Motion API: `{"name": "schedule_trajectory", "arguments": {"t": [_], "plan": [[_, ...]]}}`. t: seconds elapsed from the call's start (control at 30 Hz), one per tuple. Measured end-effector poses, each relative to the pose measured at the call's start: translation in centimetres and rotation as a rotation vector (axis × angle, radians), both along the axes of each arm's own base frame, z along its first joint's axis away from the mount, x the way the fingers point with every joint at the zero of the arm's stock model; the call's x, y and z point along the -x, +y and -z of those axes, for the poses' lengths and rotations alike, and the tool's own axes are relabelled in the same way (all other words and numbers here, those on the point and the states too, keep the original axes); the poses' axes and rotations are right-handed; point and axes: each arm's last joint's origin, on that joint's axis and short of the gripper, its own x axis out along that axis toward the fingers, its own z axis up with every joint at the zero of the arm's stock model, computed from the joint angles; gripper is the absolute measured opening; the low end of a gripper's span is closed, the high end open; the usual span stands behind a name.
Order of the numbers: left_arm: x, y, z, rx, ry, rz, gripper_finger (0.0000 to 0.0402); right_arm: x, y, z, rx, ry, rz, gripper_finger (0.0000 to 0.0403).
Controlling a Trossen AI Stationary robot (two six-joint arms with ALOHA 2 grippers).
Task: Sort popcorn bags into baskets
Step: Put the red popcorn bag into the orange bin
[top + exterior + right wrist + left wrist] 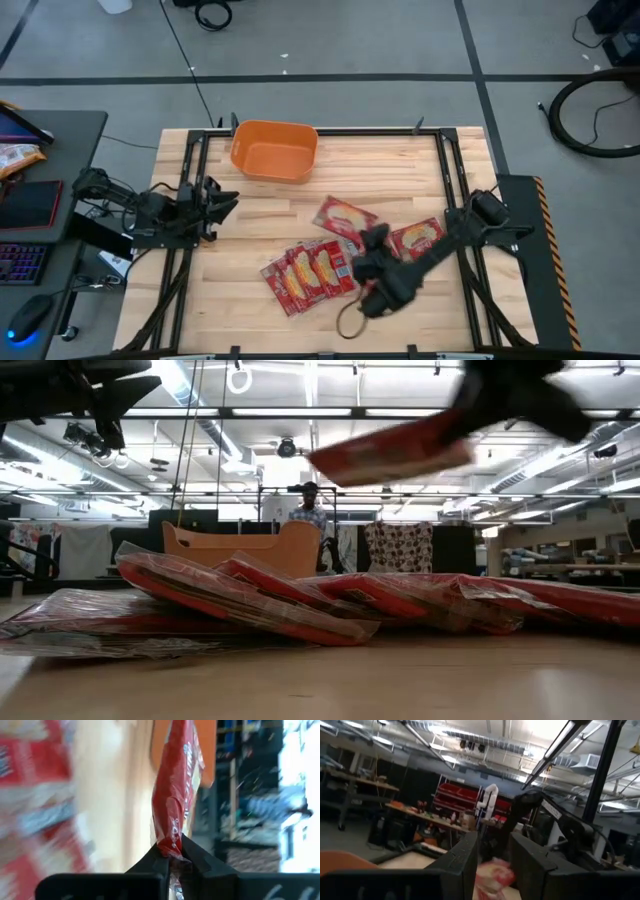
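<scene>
Your right gripper (172, 851) pinches one popcorn bag (175, 790), lifted above the table (400, 165) over the other bags (305, 272). Your left gripper (222, 205) waits open, near the orange tub (273, 150).

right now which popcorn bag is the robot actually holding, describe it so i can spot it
Start at the orange basket at the table's far edge, then go toward the right arm's side. The held popcorn bag sits pinched at one end in the right gripper, lifted off the wood. Unlike the overlapping bags fanned flat nearby and the single bag beside the arm, it hangs in the air.
</scene>
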Motion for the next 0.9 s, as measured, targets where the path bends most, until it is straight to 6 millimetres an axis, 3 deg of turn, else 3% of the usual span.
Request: {"name": "schedule_trajectory", "arguments": {"t": [0.33,0.53,0.77,0.9], "plan": [[-0.1,-0.5,0.1,0.021,-0.018,0.175,0.0117,-8.1,-7.2,-0.3,0.148,0.169,-0.118,0.0020],[-0.2,-0.7,0.2,-0.012,-0.017,0.253,0.0117,-12.0,-11.7,-1.7,0.129,0.125,-0.231,0.0021],[-0.3,-0.8,0.4,-0.021,0.011,0.257,0.0117,-14.2,-18.0,-2.9,0.080,0.077,-0.421,0.0024],[-0.3,-0.8,0.4,-0.021,0.010,0.257,0.0117,-14.4,-22.5,-2.5,0.010,0.023,-0.392,0.0024]]}}
